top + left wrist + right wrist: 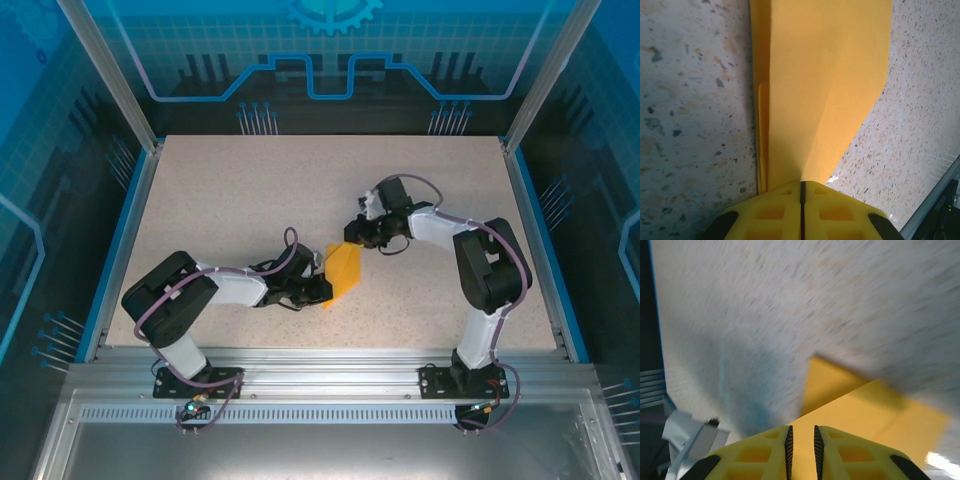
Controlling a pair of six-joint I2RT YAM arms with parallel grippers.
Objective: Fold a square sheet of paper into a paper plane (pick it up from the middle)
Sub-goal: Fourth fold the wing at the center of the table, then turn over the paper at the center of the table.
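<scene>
Out in the middle of the bench (230,200), between the two arms, sits the folded orange-yellow paper (343,270), with a hand at each end! The left hand (802,184) has its jaws pressed fully together on the paper's near-left end, with creased layers fanning away from the pinch and a narrow flap along one edge. The right hand (801,429) is at the far corner, jaws a slim slit apart with yellow showing through the gap; whether it touches the paper I cannot tell

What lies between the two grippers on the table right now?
The folded orange-yellow paper fills the stretch between the left gripper and the right gripper, clearest in the top view.
</scene>
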